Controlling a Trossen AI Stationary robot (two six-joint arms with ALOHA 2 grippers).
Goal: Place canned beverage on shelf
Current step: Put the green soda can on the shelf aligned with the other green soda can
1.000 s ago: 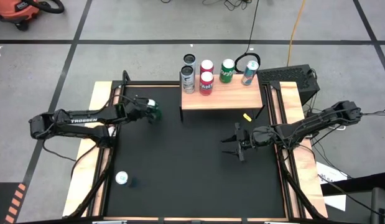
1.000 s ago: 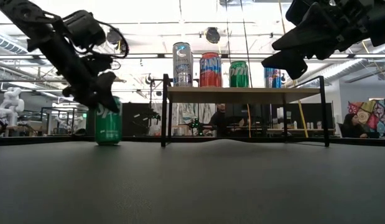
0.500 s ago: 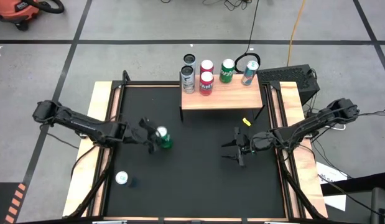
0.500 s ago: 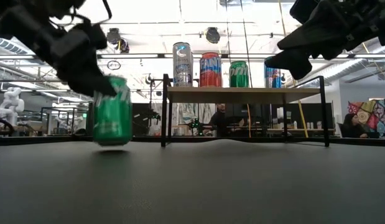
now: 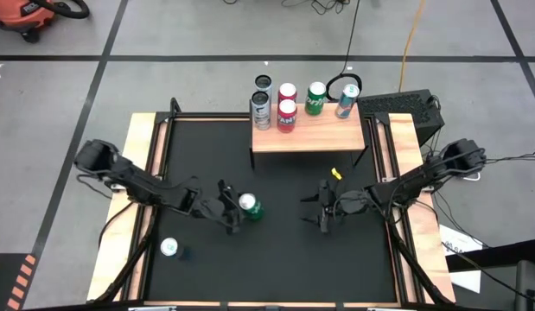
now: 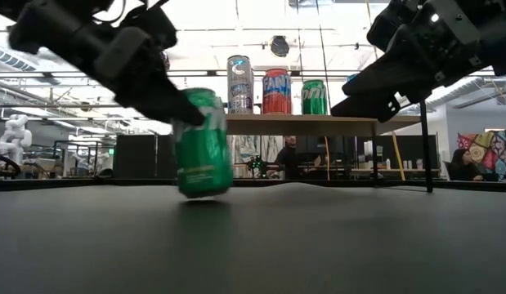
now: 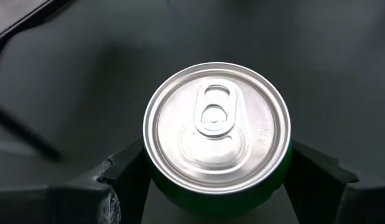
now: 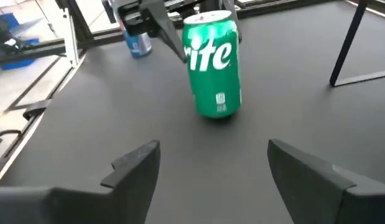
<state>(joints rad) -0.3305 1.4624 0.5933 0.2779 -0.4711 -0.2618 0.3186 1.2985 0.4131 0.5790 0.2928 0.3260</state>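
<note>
Looks like a mid-table handoff: left gripper (image 5: 235, 210) pinches the green can (image 5: 249, 206), tilted just off the table (image 5: 284, 259), right gripper (image 5: 322, 208) spread wide nearby, so next it probably needs to close around the can before the shelf (image 5: 310, 131).

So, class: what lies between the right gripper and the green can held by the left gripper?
Nothing: only bare black tabletop separates the right gripper from the green can in the left gripper, shown in the high and right wrist views.

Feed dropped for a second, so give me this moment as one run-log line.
left pincer: shut on green can, tilted, mid-table | right pincer: open, empty, facing can | shelf: six cans | blue can: front-left, untouched
</note>
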